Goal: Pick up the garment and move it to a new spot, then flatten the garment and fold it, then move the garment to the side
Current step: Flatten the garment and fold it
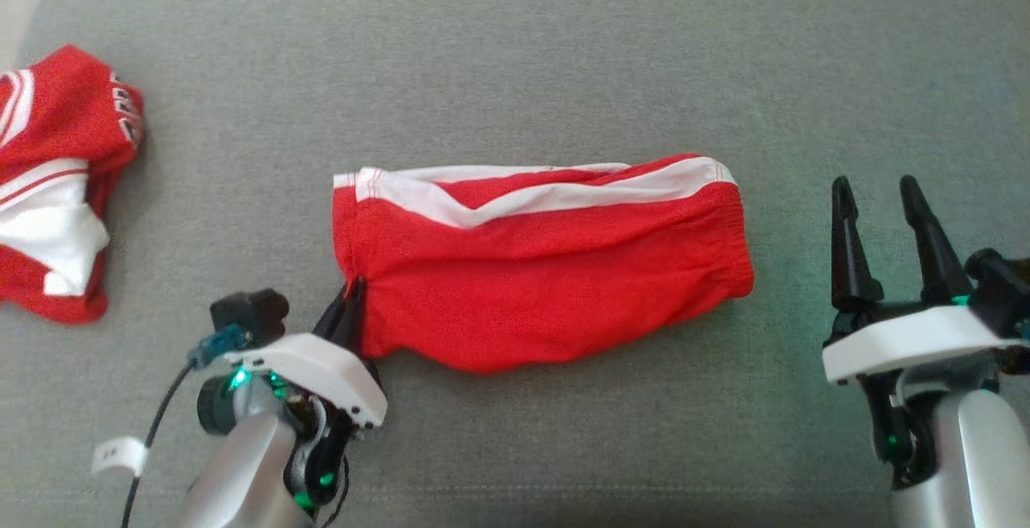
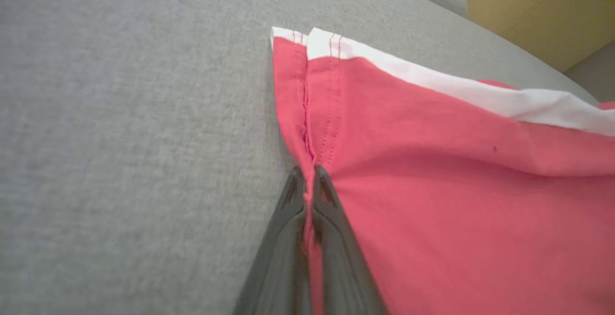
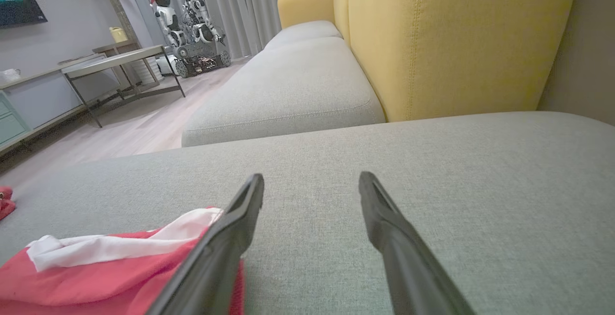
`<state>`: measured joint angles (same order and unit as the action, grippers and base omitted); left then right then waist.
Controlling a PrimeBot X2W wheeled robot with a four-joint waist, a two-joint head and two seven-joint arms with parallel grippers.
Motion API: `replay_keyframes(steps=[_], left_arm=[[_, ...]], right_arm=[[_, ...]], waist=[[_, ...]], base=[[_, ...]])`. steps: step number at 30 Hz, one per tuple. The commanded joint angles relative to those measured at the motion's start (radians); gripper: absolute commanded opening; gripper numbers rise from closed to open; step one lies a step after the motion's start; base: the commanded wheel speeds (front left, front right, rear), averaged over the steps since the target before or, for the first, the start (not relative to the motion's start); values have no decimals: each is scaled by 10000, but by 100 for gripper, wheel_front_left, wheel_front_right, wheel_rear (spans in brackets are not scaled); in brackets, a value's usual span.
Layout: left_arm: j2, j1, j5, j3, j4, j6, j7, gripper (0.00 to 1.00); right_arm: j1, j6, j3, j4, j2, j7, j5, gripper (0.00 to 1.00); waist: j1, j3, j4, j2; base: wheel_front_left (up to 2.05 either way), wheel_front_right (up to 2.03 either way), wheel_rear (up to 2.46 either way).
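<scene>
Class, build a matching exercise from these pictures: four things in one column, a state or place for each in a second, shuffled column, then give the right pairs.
Column one:
1. left claw
2. right claw
3. red shorts
4. crumpled red-and-white garment

Column two:
A. open, holding nothing
B. far left on the grey cushion
C. shut on the shorts' edge
D. laid out mid-cushion

Pairs: 1-C, 2-A, 3-D, 4-B

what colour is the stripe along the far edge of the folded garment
White stripe on a red garment, clearest in the head view.
</scene>
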<state>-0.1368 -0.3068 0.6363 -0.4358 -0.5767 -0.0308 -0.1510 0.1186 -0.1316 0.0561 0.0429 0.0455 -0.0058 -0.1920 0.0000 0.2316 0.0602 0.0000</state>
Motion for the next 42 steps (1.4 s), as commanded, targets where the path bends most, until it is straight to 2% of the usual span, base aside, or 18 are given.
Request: replay_keyframes(steps=[1, 2, 7, 13, 17, 24, 42], left_arm=[[-346, -146, 7, 396, 510, -141, 1, 38], [-364, -64, -2, 397, 748, -203, -9, 100], [-570, 245, -349, 493, 1810, -666, -505, 100], [-956, 570, -1524, 838, 3360, -1362, -1070, 100], [-1168, 1050, -2255, 1193, 4500, -1590, -1101, 100], [-1373, 1977, -2924, 1426, 5608, -1583, -1105, 100], [-1232, 1937, -3019, 1440, 5626, -1292, -1107, 100]], right_arm=[[-57, 9, -171, -386, 90, 52, 49, 100], [-81, 9, -174, -408, 87, 83, 46, 100], [-203, 9, -292, -475, 77, 226, 64, 100], [-397, 9, -376, -641, 74, 337, 329, 100], [-517, 9, -420, -714, 89, 403, 387, 100], [-796, 9, -519, -737, 97, 492, 368, 100], [-532, 9, -614, -457, 171, 563, 351, 100]], waist=[[0, -72, 88, 0], [0, -89, 98, 0], [0, -263, 20, 0], [0, -561, -48, 0], [0, -748, -64, 0], [0, -963, -64, 0], [0, -770, 134, 0]], base=[[0, 0, 0], [0, 0, 0], [0, 0, 0], [0, 0, 0], [0, 0, 0], [0, 0, 0], [0, 0, 0]])
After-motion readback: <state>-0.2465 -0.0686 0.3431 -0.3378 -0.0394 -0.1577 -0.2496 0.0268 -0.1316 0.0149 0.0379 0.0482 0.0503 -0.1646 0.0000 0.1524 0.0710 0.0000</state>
